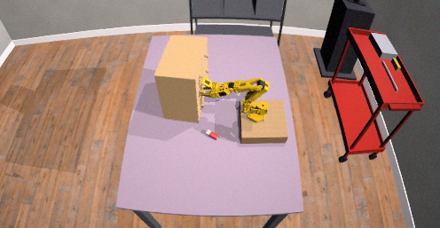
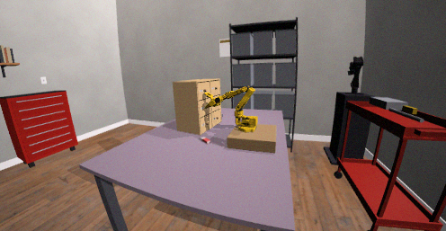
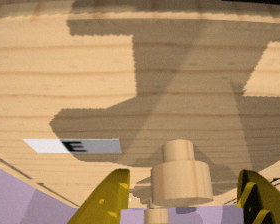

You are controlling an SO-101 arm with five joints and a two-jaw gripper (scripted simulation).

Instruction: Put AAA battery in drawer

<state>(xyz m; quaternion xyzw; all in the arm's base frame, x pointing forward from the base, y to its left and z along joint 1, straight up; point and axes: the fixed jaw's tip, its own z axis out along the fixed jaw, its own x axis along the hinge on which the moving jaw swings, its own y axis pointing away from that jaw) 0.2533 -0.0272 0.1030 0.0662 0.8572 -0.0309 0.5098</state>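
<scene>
Lilac table top (image 2: 180, 177) nearest. On it, short of the chest's front corner and just left of the block, a small red-and-white AAA battery (image 2: 206, 139), lying flat, well apart from the arm's tool. Next, a cardboard block (image 2: 265, 143) bearing the yellow arm (image 2: 238, 98), reaching left toward the chest. Gripper (image 1: 204, 89) at the drawer fronts, partly open and holding nothing: yellow fingers set either side of a round wooden knob (image 3: 181, 179), with a gap showing on both sides. Left of that knob, a small white label (image 3: 72, 145), marked with a dark E. Wooden chest (image 2: 191, 105) upright, all drawers looking shut. Beyond the table, a dark shelf rack (image 2: 295, 69) with grey bins against the back wall.
</scene>
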